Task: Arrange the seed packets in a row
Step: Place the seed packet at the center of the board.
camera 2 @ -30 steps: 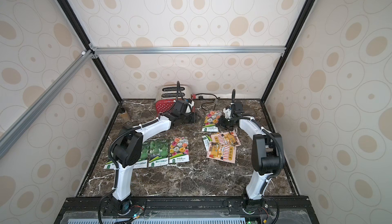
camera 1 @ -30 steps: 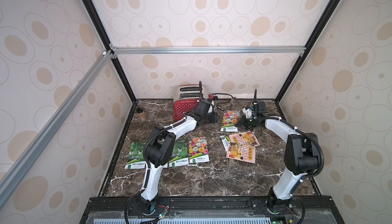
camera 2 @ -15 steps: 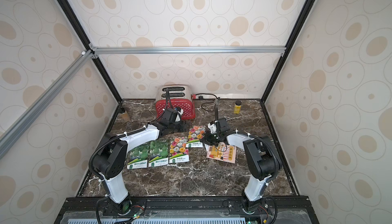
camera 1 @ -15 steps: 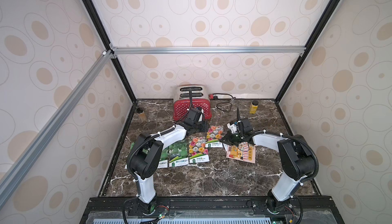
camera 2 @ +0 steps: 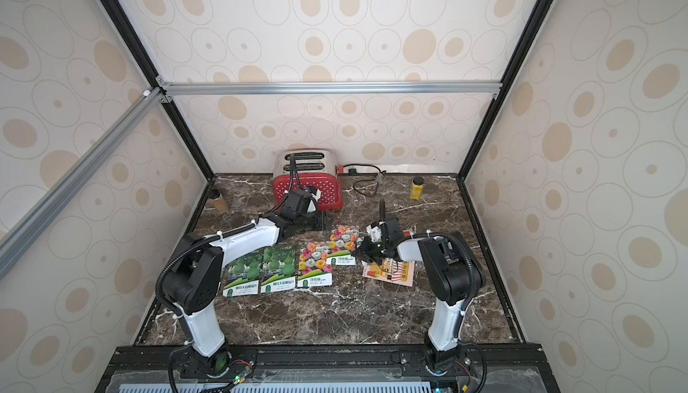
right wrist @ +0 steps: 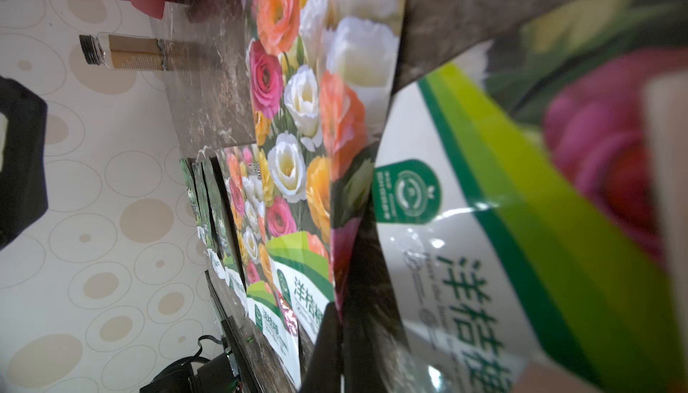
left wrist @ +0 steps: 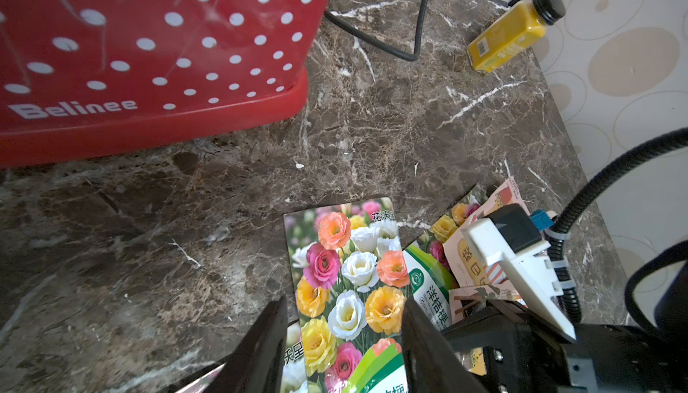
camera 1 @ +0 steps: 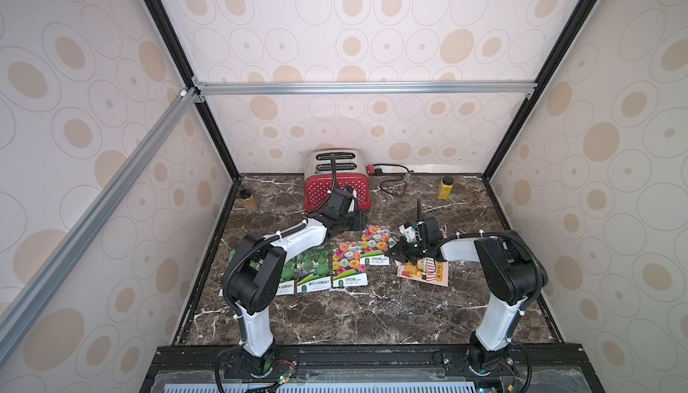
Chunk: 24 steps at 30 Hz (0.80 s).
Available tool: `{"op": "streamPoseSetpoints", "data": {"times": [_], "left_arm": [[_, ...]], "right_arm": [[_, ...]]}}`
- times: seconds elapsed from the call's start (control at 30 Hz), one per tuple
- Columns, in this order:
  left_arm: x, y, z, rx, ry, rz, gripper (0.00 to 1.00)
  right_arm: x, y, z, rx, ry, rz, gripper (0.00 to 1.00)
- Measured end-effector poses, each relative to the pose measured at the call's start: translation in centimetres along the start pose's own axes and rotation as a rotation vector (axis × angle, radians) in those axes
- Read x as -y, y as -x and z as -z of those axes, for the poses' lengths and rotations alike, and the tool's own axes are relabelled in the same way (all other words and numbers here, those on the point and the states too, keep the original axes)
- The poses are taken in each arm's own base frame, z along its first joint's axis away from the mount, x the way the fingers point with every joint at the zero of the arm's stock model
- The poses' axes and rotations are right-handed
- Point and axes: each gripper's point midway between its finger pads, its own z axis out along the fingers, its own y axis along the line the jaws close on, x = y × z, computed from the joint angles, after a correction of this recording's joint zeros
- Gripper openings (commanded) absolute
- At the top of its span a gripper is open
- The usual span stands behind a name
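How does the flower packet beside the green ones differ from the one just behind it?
The nearer flower packet lines up with the green packets; the farther flower packet lies further back, out of line. No gripper is at the nearer one; the shut right gripper sits at the farther one's edge. Both show the same flower print, face up.

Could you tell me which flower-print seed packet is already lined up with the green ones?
The flower packet directly beside the green packets, bottom edges level; the next flower packet sits farther back at the right gripper.
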Motion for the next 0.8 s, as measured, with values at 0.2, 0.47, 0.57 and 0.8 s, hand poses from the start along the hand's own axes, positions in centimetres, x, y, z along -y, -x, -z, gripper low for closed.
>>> {"op": "streamPoseSetpoints", "data": {"times": [0.2, 0.47, 0.57, 0.8], "left_arm": [[-0.1, 0.1, 0.0, 0.003, 0.005, 0.0, 0.51], [-0.2, -0.1, -0.6, -0.005, 0.008, 0.001, 0.5], [-0.6, -0.6, -0.9, -0.021, 0.02, -0.004, 0.5], [-2.4, -2.9, -0.7, -0.092, 0.094, -0.047, 0.49]], "right_arm": [[2.4, 0.3, 3.3, 0.034, -0.024, -0.062, 0.0], [3.3, -1.0, 4.1, -0.018, -0.031, -0.066, 0.0], [3.6, -1.6, 4.3, -0.043, -0.044, -0.065, 0.01], [4.4, -2.9, 5.4, -0.084, -0.077, -0.06, 0.01]]}}
